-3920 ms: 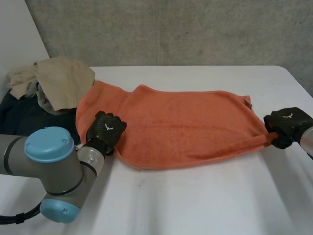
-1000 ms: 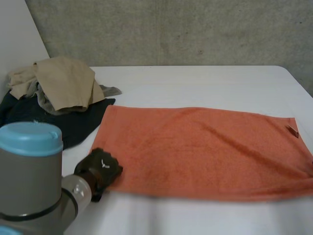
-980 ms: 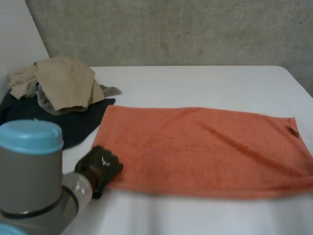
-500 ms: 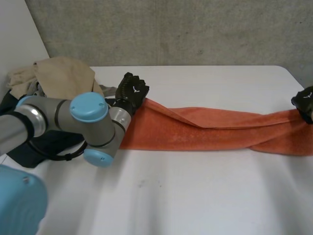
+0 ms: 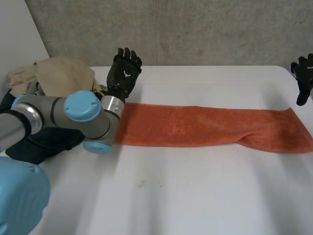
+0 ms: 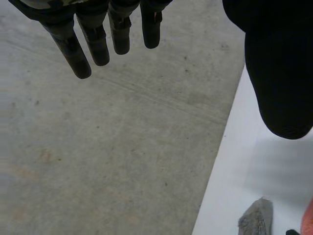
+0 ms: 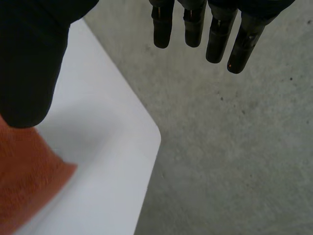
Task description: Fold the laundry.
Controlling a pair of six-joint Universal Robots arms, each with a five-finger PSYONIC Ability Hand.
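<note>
orange towel [image 5: 205, 126] in a long folded strip across the table [image 5: 195, 196], right end maybe bunched, left hand [image 5: 123, 73] near the far edge, fingers straight (holding nothing), right hand [image 5: 304, 71] by the far right corner, same deal, clothes pile [image 5: 54, 83] at left edge

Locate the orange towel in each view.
Head view: orange towel lies as a long strip across the white table.
Left wrist view: sliver beyond the left hand thumb, beside grey cloth.
Right wrist view: end under the right hand thumb.
Shared landmark: the table's edge.
</note>
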